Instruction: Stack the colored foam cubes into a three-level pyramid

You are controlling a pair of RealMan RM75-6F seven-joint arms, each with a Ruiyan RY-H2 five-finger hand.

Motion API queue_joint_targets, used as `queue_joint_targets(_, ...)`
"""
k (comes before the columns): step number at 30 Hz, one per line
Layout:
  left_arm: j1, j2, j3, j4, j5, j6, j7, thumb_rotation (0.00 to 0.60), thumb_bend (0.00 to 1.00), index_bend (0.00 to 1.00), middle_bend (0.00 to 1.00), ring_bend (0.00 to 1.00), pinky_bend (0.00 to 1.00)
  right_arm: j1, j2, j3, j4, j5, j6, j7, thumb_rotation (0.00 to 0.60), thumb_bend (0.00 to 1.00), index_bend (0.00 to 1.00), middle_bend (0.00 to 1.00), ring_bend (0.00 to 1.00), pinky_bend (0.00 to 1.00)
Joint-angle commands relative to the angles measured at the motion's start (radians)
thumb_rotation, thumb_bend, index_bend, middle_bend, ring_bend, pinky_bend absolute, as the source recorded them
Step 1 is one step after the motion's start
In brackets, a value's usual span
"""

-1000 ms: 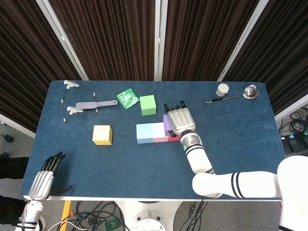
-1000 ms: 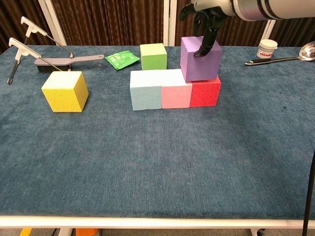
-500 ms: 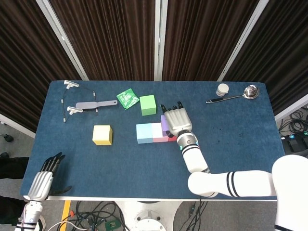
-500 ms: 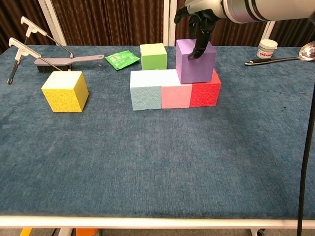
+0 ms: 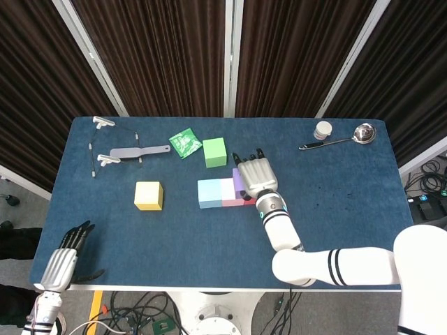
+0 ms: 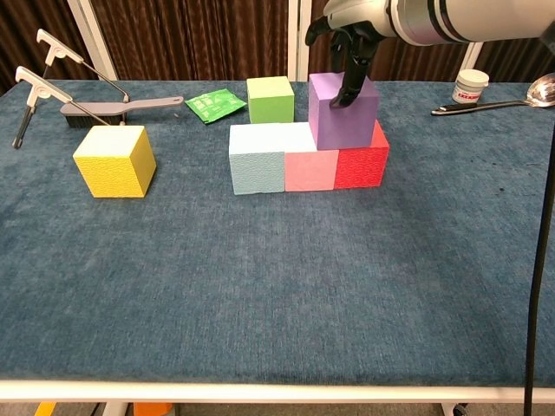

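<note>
Table (image 5: 349,202) carries everything, its blue cloth running under the row I am building. From my right arm (image 6: 468,16), reaching in from about 1 o'clock in the chest view, my right hand (image 6: 345,43) comes down over the stack with fingers on the top of the purple cube (image 6: 343,111); I am holding it, though I cannot tell how firm the grasp is. Over the last second that cube has slid toward 9 o'clock and levelled out: it was tilted and sitting mostly on the red cube (image 6: 362,161), and now it sits flat, straddling the seam between the red cube and the pink cube (image 6: 310,167). That reads to me as the first block of the second level nearly seated.

The light blue cube (image 6: 257,159) sits touching the pink one at its 9 o'clock and completes the base, with nothing on it yet. Well off at 9 o'clock the yellow cube (image 6: 115,161) waits on the cloth, and the green cube (image 6: 270,99) stands just behind the row at 12 o'clock; both are still loose, so I judge two placements remain.

My left hand (image 5: 64,257) hangs off the table's near left corner, fingers loosely apart, grasping nothing.
</note>
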Motion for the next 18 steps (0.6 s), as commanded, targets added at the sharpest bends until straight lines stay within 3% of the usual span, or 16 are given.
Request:
queue_joint_targets(1, 0.0, 0.001, 0.001, -0.001, 0.001, 0.0, 0.0, 0.6, 0.01, 0.05, 0.01, 0.0, 0.0, -0.001, 0.004, 0.001, 0.001, -0.004, -0.008, 0.002, 0.6, 0.22, 0.0, 0.67, 0.17, 0.0)
queue_joint_targets(18, 0.0, 0.002, 0.0, -0.001, -0.002, -0.002, -0.001, 0.6, 0.01, 0.05, 0.01, 0.0, 0.0, 0.002, -0.001, -0.002, 0.013, 0.001, -0.018, 0.0, 0.6, 0.22, 0.0, 0.67, 0.17, 0.0)
